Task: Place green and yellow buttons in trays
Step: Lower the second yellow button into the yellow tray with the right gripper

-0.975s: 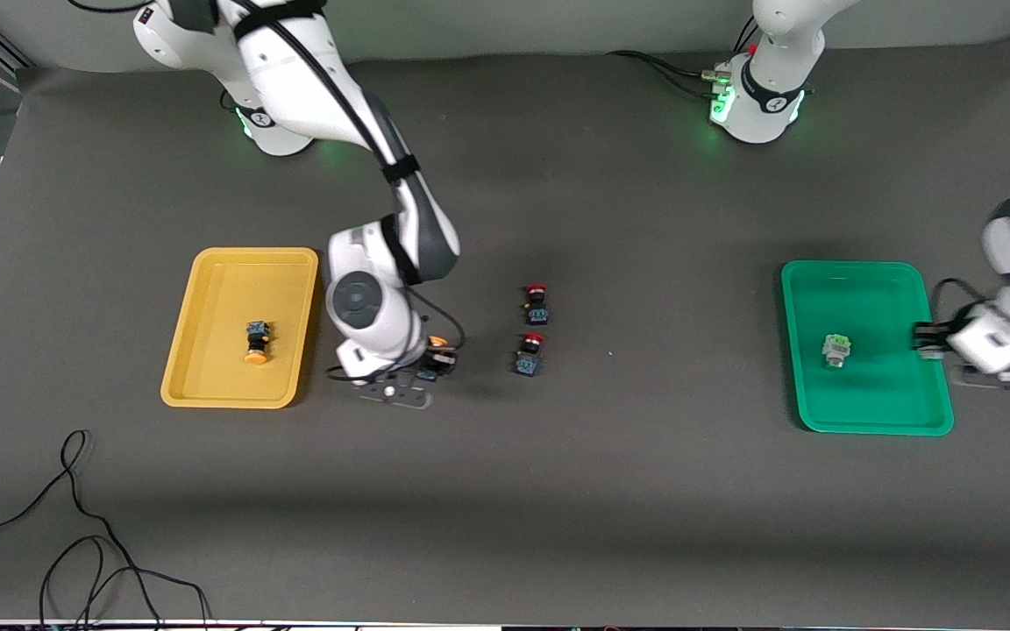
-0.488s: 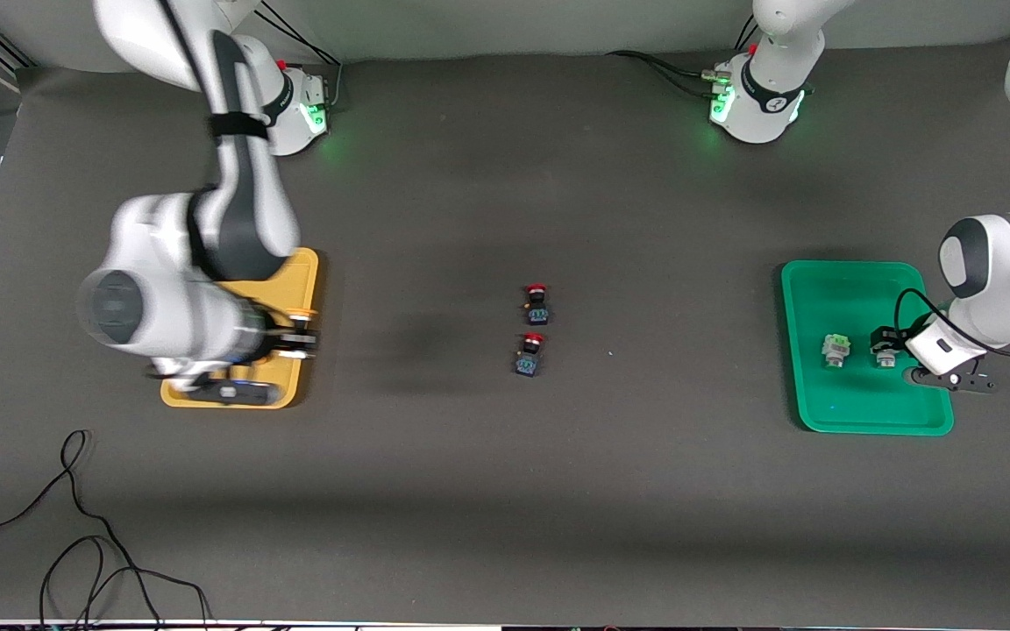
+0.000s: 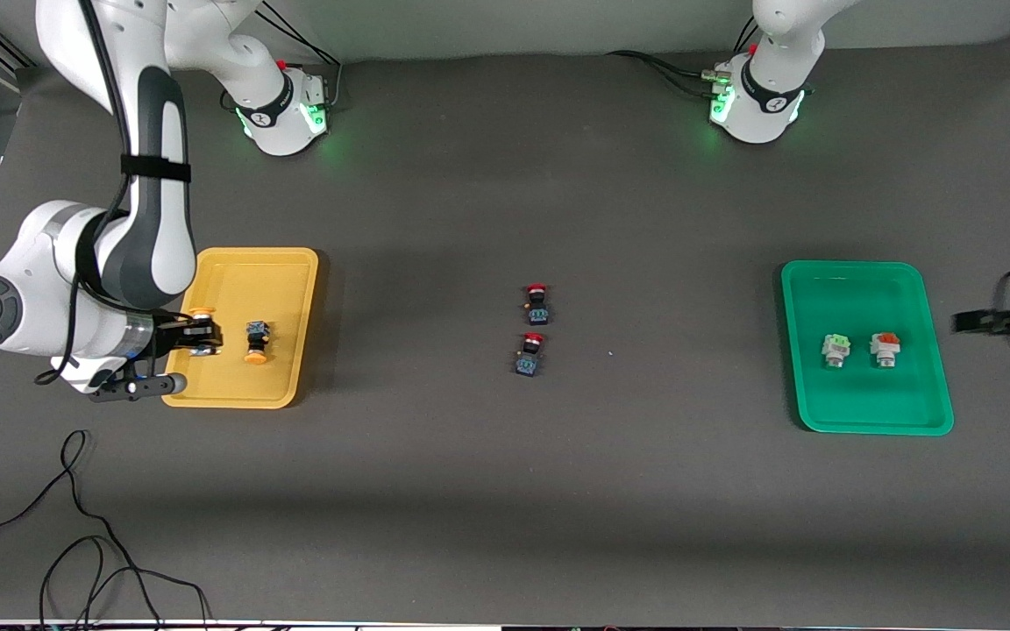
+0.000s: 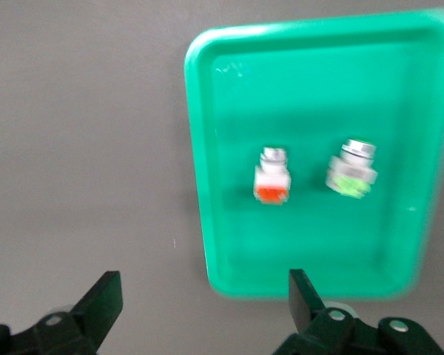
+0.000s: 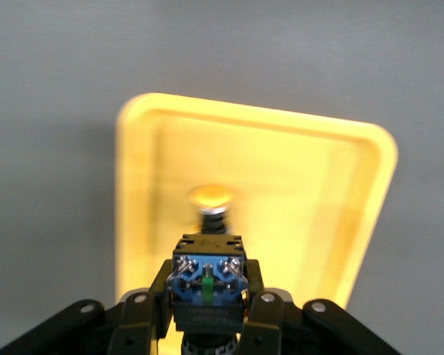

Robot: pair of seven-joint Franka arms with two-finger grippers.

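My right gripper is shut on a black-bodied yellow-capped button and holds it over the yellow tray, at the edge toward the right arm's end of the table. In the right wrist view the gripper clamps the button's blue-ended body. A second yellow button lies in that tray and shows in the right wrist view too. The green tray holds the pale green button. My left gripper is open and empty beside the green tray.
A white-bodied button with an orange-red cap lies in the green tray beside the green button; it also shows in the left wrist view. Two red-capped black buttons sit mid-table. Black cables lie near the front camera.
My right gripper carried the yellow button from mid-table to over the yellow tray. My left gripper let go of the orange-capped white button in the green tray and drew back off the tray.
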